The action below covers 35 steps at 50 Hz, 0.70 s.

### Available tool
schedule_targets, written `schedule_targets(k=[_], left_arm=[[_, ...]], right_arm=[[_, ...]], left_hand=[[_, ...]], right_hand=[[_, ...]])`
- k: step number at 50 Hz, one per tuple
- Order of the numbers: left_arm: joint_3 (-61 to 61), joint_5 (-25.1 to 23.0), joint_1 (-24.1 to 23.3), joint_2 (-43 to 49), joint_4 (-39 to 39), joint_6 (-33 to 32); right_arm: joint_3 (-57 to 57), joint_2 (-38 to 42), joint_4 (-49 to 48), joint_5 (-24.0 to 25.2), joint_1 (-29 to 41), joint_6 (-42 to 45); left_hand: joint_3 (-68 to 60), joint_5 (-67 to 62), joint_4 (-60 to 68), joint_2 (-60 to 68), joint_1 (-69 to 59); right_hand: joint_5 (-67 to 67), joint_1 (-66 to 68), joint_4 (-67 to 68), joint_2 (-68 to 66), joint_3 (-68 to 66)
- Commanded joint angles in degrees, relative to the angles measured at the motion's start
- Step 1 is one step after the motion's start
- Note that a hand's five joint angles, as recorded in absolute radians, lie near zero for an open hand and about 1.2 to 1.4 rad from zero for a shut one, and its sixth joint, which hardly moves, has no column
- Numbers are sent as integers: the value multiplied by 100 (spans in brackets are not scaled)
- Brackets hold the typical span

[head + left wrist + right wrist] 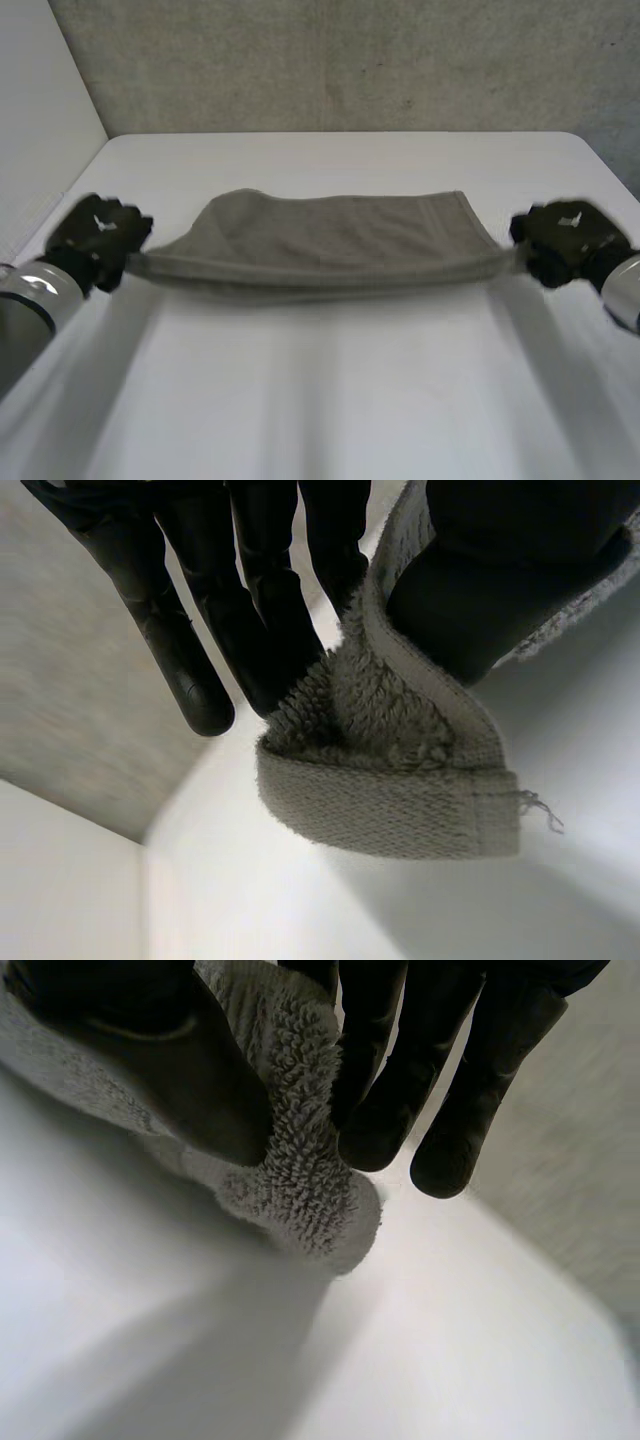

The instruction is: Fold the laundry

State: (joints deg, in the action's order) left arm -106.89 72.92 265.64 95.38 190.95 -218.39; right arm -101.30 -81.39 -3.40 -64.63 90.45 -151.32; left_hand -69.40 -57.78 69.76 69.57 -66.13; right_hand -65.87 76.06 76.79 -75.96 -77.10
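A grey-green towel [335,245] is stretched taut above the white table [330,400] between my two hands, its far part resting on the table. My left hand [98,238] holds the towel's left end. In the left wrist view the thumb [500,590] and fingers [270,630] pinch the towel's hemmed corner [400,780]. My right hand [568,243] holds the right end. In the right wrist view its thumb [160,1070] presses the fluffy corner [300,1190] against the fingers [400,1090].
A grey wall [350,60] rises behind the table's far edge. A white panel [40,110] stands to the left. Bare table stretches in front of the towel.
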Motion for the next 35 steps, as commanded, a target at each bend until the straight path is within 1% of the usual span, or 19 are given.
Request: schedule_targets(k=[1,2,3,4,6,8,12,13,14,16,19,21,24,26,30,31,33,34,35], left_arm=[[869,29,23,-1564,-461,883],[872,29,23,-1566,-462,885],[1194,29,15,-1740,-619,1173],[1197,29,14,-1742,-620,1176],[1836,29,-3,-1926,-1023,1569],[2117,29,-3,-1918,-1234,1684],[2524,29,-12,-1796,-1814,1720],[2524,29,-12,-1795,-1816,1720],[2524,29,-12,-1664,-1911,1720],[2489,29,-3,-1426,-1948,1712],[2410,29,-12,-942,-1983,1712],[2366,29,-21,-409,-1983,1703],[2384,38,-30,-90,-1983,1703],[2506,38,-38,592,-1992,1589],[2788,91,-91,1220,-1992,1369],[2962,178,-135,1472,-1983,1264],[3175,293,-188,1659,-1956,1184],[3488,467,-257,1798,-1939,1150],[3857,651,-319,1852,-1904,1210]], right_arm=[[1103,-1344,674,-15,-9,-363],[1565,-1475,883,-32,-9,-563],[2074,-1528,1154,-24,-18,-731],[2079,-1529,1157,-24,-18,-732],[2580,-1529,1491,3,-27,-829],[3533,-1459,2278,46,-18,-829],[4215,-1002,2976,47,-18,-715],[4528,-610,3377,38,-9,-549],[4531,-606,3381,38,-9,-548],[4829,33,4107,29,26,64],[4874,282,4400,-33,61,401],[4979,789,4707,-129,87,1023],[5006,1211,4761,-260,192,1236],[5032,1387,4752,-331,262,1236],[5277,1976,4524,-664,578,1254],[5278,1978,4523,-665,579,1254],[5750,2337,4156,-971,868,1254],[5753,2338,4154,-973,870,1254],[6127,2434,3937,-1182,1009,1228]], left_hand=[[-1060,-1222,1024,1043,-1387],[-1060,-1222,1024,1043,-1387],[-1060,-1222,1024,1043,-1387],[-1060,-1222,1024,1043,-1387],[-1060,-1222,1024,1043,-1387],[-1060,-1222,1024,1043,-1387],[-1060,-1222,1024,1043,-1387],[-1060,-1222,1024,1043,-1387],[-1060,-1222,1024,1043,-1387],[-1060,-1222,1024,1043,-1387],[-1060,-1222,1024,1043,-1387],[-1060,-1222,1024,1043,-1387],[-1060,-1222,1024,1043,-1387],[-1060,-1222,1024,1043,-1387],[-1060,-1222,1024,1043,-1387],[-1060,-1222,1024,1043,-1387],[-1060,-1222,1024,1043,-1387],[-1060,-1222,1024,1043,-1387],[-1060,-1222,1024,1043,-1387]], right_hand=[[-413,394,321,-404,-290],[-413,394,321,-404,-290],[-413,394,321,-404,-290],[-413,394,321,-404,-290],[-413,394,321,-404,-290],[-413,394,321,-404,-290],[-413,394,321,-404,-290],[-413,394,321,-404,-290],[-413,394,321,-404,-290],[-413,394,321,-404,-290],[-413,394,321,-404,-290],[-413,394,321,-404,-290],[-413,394,321,-404,-290],[-413,394,321,-404,-290],[-413,394,321,-404,-290],[-413,394,321,-404,-290],[-413,394,321,-404,-290],[-413,394,321,-404,-290],[-413,394,321,-404,-290]])
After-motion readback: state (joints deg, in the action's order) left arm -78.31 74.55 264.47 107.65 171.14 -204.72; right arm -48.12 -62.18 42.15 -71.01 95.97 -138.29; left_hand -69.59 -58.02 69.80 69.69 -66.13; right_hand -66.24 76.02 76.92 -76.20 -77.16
